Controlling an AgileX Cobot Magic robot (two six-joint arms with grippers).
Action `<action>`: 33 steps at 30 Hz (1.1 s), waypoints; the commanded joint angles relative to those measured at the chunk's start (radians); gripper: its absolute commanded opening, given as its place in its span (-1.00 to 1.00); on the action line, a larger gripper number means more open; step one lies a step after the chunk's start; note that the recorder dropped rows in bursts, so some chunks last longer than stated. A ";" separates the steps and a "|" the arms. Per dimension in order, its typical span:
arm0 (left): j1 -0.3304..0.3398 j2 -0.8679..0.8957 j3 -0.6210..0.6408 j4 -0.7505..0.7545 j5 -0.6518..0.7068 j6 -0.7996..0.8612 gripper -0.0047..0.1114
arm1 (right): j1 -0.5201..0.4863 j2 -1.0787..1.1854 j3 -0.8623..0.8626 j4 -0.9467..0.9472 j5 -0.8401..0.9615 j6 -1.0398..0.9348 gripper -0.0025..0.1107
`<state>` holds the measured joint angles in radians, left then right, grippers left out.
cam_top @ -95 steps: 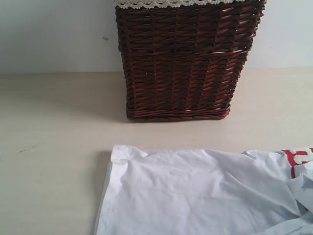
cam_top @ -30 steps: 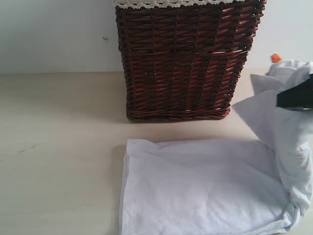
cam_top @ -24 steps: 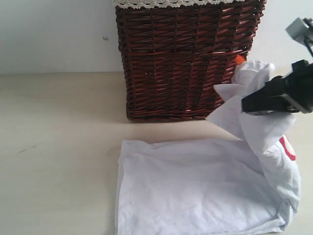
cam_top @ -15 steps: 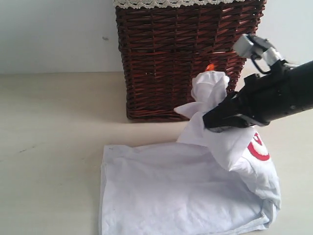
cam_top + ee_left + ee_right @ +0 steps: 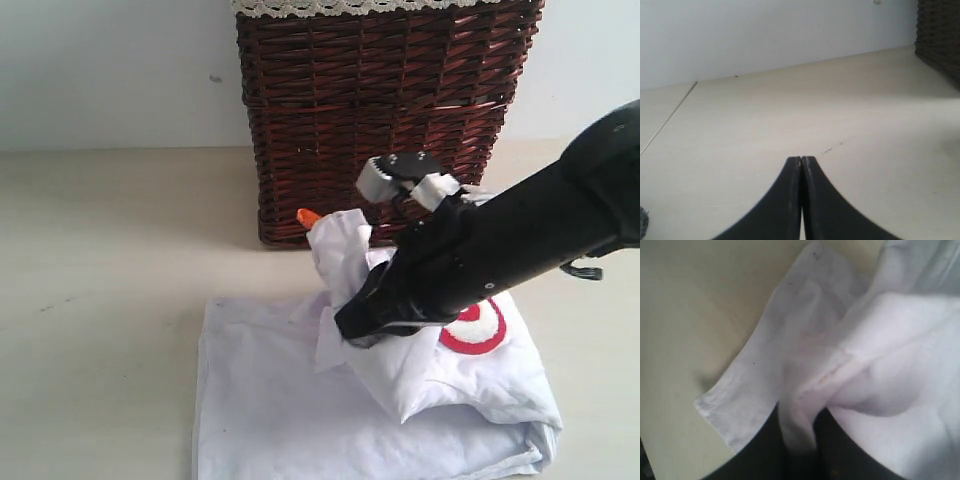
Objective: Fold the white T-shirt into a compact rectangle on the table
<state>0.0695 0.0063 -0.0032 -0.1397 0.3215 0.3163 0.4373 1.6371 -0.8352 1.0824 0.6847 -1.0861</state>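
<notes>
The white T-shirt [image 5: 290,420] lies partly folded on the pale table [image 5: 100,300], in front of the basket. My right gripper [image 5: 352,328] is shut on a bunched fold of it and holds that fold over the lower layer; the orange neck tag [image 5: 308,216] and a red patch [image 5: 478,330] show on the lifted part. In the right wrist view the cloth [image 5: 850,365] runs down between the two dark fingers [image 5: 837,452] of the right gripper [image 5: 799,440]. My left gripper [image 5: 801,161] is shut with nothing in it above bare table [image 5: 765,125], away from the shirt.
A dark brown wicker basket [image 5: 375,120] with cream lace trim stands right behind the shirt, against the pale wall [image 5: 110,70]. Its corner [image 5: 940,40] shows in the left wrist view. The black right arm [image 5: 530,235] reaches in from the right.
The right gripper has carried the shirt's top end from the right edge leftward across the lower layer. The shirt's left edge has slid a little left.
</notes>
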 commanded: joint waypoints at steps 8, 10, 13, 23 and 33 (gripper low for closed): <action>0.000 -0.006 0.003 -0.003 -0.008 0.001 -0.90 | 0.181 0.129 -0.009 0.020 -0.260 -0.153 -0.96; 0.000 -0.006 0.003 -0.003 -0.008 0.001 -0.90 | 0.206 0.146 -0.009 0.031 -0.298 -0.170 -0.96; 0.000 -0.006 0.003 -0.003 -0.008 0.001 -0.90 | 0.232 0.168 -0.009 0.068 -0.334 -0.170 -0.96; 0.000 -0.006 0.003 -0.003 -0.008 0.001 -0.90 | 0.248 0.175 -0.009 0.439 -0.293 -0.464 -0.96; 0.000 -0.006 0.003 -0.003 -0.008 0.001 -0.90 | 0.248 0.143 -0.009 0.584 -0.092 -0.673 -0.96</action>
<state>0.0695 0.0063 -0.0032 -0.1397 0.3215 0.3163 0.6818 1.7938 -0.8368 1.6192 0.5441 -1.7149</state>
